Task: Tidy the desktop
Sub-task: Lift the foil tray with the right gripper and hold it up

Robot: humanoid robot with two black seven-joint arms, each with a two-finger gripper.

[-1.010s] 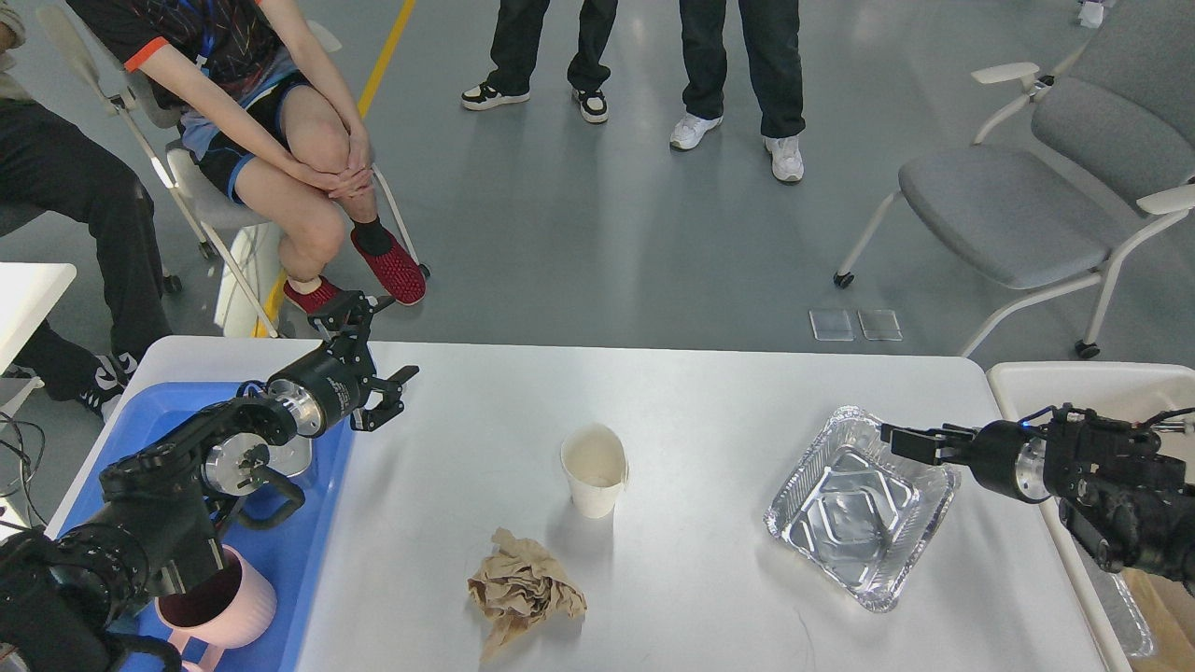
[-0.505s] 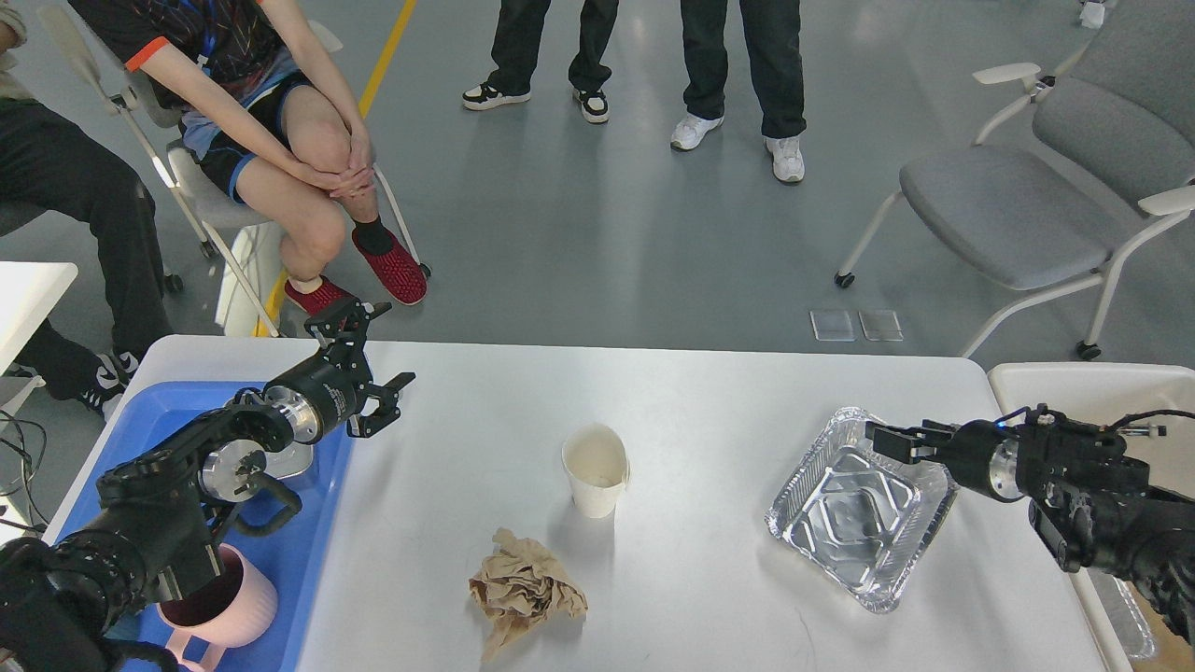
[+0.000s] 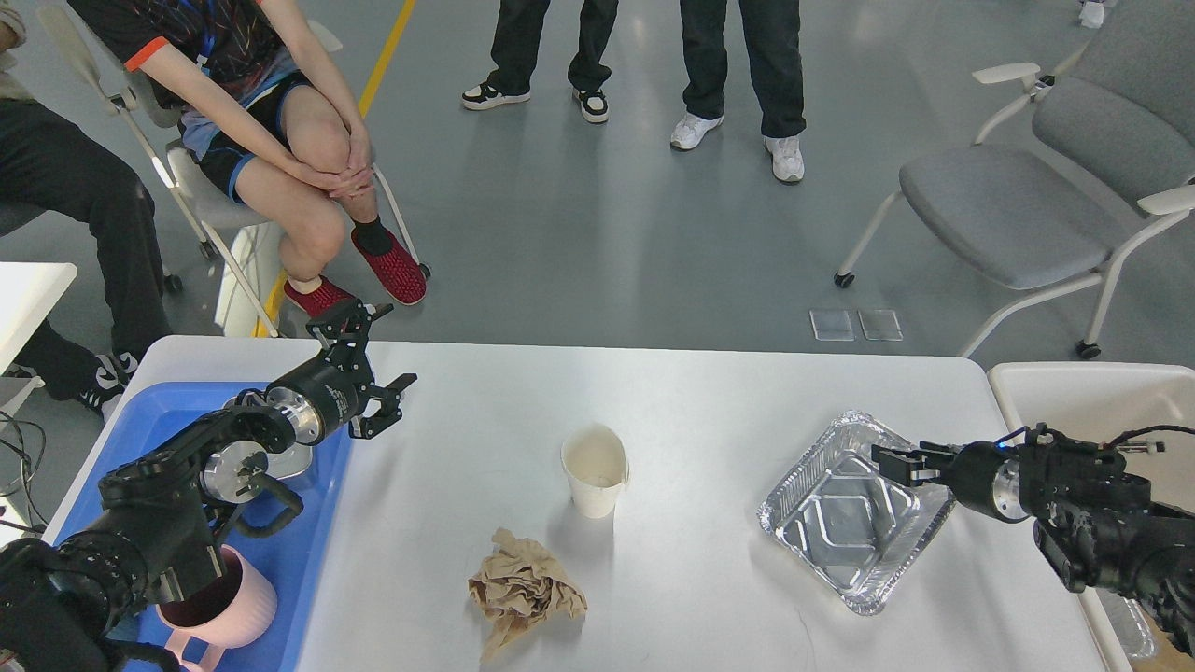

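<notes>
The white desktop (image 3: 700, 401) holds a paper cup (image 3: 595, 471) standing upright in the middle. A crumpled brown paper (image 3: 523, 590) lies in front of it, and a foil tray (image 3: 840, 513) lies at the right. My right gripper (image 3: 894, 463) sits at the foil tray's far right rim and touches it. Its fingers look close together, and I cannot tell whether they grip the rim. My left gripper (image 3: 392, 345) is open and empty. It hovers over the desktop's far left, beside the blue tray (image 3: 308, 523).
A pink mug (image 3: 219, 607) stands in the blue tray, partly behind my left arm. An off-white bin (image 3: 1092, 397) stands off the desktop's right edge. Seated and standing people and a grey chair (image 3: 1018, 205) are beyond the far edge.
My right gripper has come down and forward onto the foil tray's rim. The tray has shifted and turned slightly. My left gripper has barely moved.
</notes>
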